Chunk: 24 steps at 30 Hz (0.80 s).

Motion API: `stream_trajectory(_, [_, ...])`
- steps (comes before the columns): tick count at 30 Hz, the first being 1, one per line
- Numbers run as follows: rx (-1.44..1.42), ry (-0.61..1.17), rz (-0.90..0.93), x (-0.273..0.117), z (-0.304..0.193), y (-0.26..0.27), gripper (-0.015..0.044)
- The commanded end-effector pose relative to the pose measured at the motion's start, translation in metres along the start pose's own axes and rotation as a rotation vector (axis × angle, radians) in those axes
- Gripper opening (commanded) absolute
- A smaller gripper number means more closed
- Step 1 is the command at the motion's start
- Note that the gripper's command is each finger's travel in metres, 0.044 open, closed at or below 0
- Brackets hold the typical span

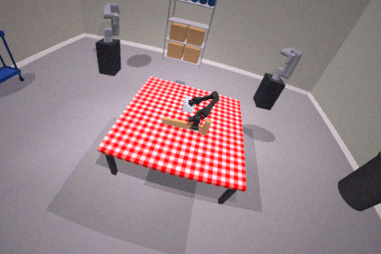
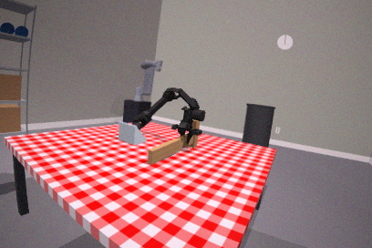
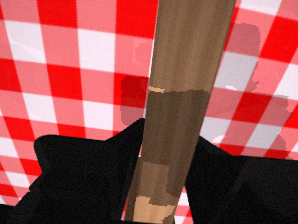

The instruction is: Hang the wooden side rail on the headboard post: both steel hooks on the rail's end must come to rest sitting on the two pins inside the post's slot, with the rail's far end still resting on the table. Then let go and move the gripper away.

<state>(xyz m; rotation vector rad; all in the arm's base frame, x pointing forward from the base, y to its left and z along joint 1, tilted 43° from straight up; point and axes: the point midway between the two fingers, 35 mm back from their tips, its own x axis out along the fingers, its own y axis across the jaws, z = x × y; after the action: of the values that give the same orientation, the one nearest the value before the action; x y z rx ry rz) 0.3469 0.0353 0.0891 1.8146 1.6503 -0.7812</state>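
Observation:
The wooden side rail (image 1: 173,122) (image 2: 164,150) (image 3: 187,45) lies lengthwise toward the headboard post, its far end down on the checkered table (image 1: 135,132) (image 2: 105,174). My gripper (image 1: 194,126) (image 2: 185,140) (image 3: 171,137) is shut on the rail near its post end, with one finger on each side in the wrist view. The wooden post (image 1: 206,128) (image 2: 196,139) stands upright just beyond the gripper. The rail's end is close to the post; whether they touch is unclear. The steel hooks, the slot and the pins cannot be made out.
A pale wedge-shaped block (image 1: 188,105) (image 2: 130,133) sits on the table beside the arm's base. The arm reaches over from there to the rail. A shelf (image 1: 193,20) (image 2: 14,69), other robots on black stands and a dark bin (image 2: 259,124) are away from the table.

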Motion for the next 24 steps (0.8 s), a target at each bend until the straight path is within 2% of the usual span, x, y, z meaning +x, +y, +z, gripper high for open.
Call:
stream_trajectory(1, [-0.002, 0.004, 0.011, -0.0016, 0.0000, 0.0016, 0.0000])
stream_trajectory(24, [-0.002, 0.004, 0.011, 0.0022, 0.0000, 0.0017, 0.0000])
